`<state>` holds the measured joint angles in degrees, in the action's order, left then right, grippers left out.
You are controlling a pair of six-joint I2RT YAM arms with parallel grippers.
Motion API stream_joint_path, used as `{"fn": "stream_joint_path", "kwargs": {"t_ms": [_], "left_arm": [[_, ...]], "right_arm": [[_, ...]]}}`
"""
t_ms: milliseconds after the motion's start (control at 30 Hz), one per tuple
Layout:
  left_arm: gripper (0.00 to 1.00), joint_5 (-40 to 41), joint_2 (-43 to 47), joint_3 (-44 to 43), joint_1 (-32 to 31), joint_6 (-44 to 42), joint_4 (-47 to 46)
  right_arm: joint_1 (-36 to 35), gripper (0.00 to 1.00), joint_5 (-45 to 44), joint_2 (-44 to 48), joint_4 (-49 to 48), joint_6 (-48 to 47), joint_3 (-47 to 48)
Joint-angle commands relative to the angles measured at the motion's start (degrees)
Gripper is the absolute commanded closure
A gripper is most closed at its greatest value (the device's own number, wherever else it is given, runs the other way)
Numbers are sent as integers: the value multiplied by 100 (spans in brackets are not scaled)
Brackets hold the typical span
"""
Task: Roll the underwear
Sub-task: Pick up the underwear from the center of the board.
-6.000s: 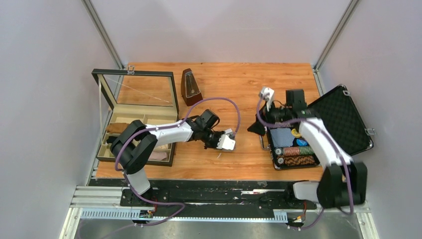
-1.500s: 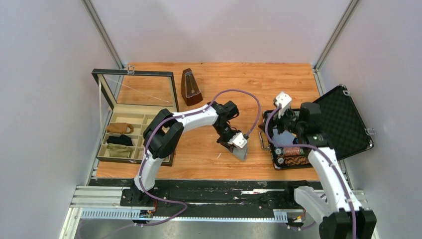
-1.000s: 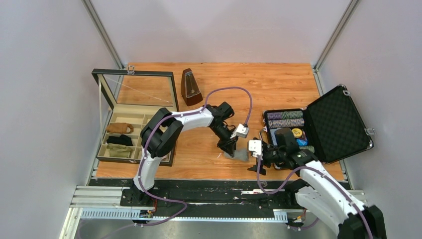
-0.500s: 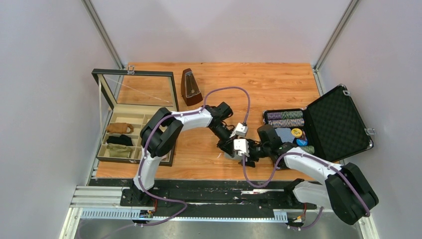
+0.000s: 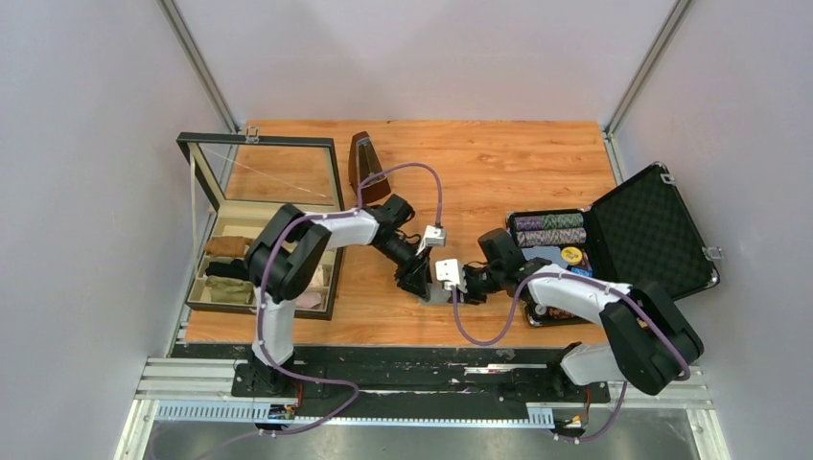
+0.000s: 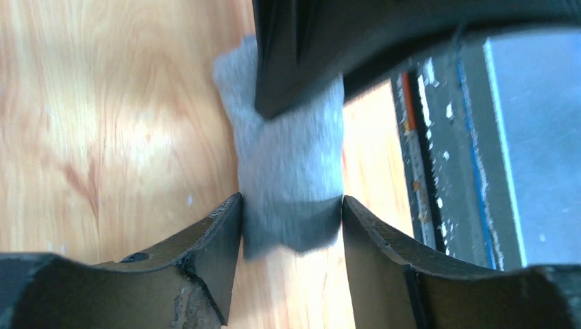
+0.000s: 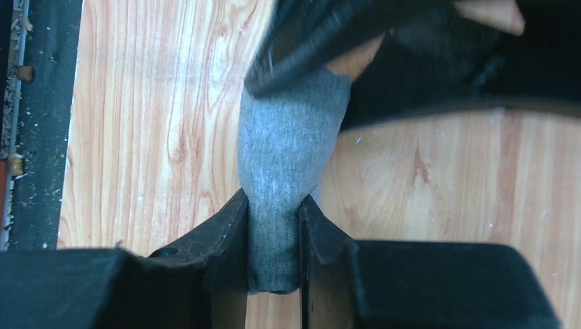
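The underwear (image 5: 432, 296) is a small grey fabric roll lying on the wooden table near its front edge, between the two arms. In the left wrist view the underwear (image 6: 288, 157) has its near end between my left gripper's (image 6: 291, 214) spread fingers, which flank it without squeezing it. From the opposite side my right gripper (image 7: 273, 236) pinches the other end of the underwear (image 7: 291, 144), and the cloth is visibly narrowed between its fingers. From above, the left gripper (image 5: 418, 285) and right gripper (image 5: 454, 288) meet head-on over the roll.
A wooden box with a raised glass lid (image 5: 259, 182) stands at the left, with beige and dark cloth rolls in its compartments. A brown metronome (image 5: 364, 169) stands behind. An open black case of poker chips (image 5: 662, 230) lies at the right. The table's front edge is close by.
My right arm swung from the black case over to the roll and closed on its end. The left jaws widened around the roll, and the roll and both grippers shifted slightly left.
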<state>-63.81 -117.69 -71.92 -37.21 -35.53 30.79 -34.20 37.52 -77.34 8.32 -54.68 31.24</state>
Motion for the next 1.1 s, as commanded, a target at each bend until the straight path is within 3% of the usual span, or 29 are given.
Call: {"fn": "stream_joint_path", "kwargs": {"t_ms": [0, 67, 100, 167, 267, 367, 533, 733, 800, 900, 1067], "left_arm": [[34, 1179, 992, 853, 65, 626, -1258], [25, 1345, 1078, 1061, 60, 1006, -1790], [7, 1606, 1093, 1151, 58, 1354, -1924], [1, 1952, 1190, 1368, 49, 1844, -2403], [0, 2527, 1595, 1766, 46, 2434, -3164], [0, 2918, 1926, 1873, -13, 2417, -3216], [0, 4489, 2274, 1692, -31, 2328, -2468], [0, 5356, 2907, 1751, 236, 3093, -1971], [0, 5250, 3055, 1554, 262, 3236, -1692], [0, 5010, 3280, 1439, 182, 3004, -1758], [5, 4529, 3968, 2133, -320, 679, -2490]], "right_arm": [[139, 96, 199, -282, 911, 425, 189], [168, 96, 247, -371, 987, 534, 295], [202, 96, 275, -405, 1003, 615, 364], [274, 96, 353, -646, 1241, 799, 595], [484, 97, 556, -1095, 1673, 1127, 1041], [686, 97, 719, -1568, 2020, 1368, 1466], [837, 98, 738, -2397, 2637, 1725, 2136], [925, 100, 726, -2932, 2917, 1955, 2502], [950, 100, 859, -3213, 3228, 1940, 2702], [1098, 100, 1237, -3730, 3657, 2229, 3048], [1555, 100, 2379, -4636, 4593, 2816, 4066]]}}
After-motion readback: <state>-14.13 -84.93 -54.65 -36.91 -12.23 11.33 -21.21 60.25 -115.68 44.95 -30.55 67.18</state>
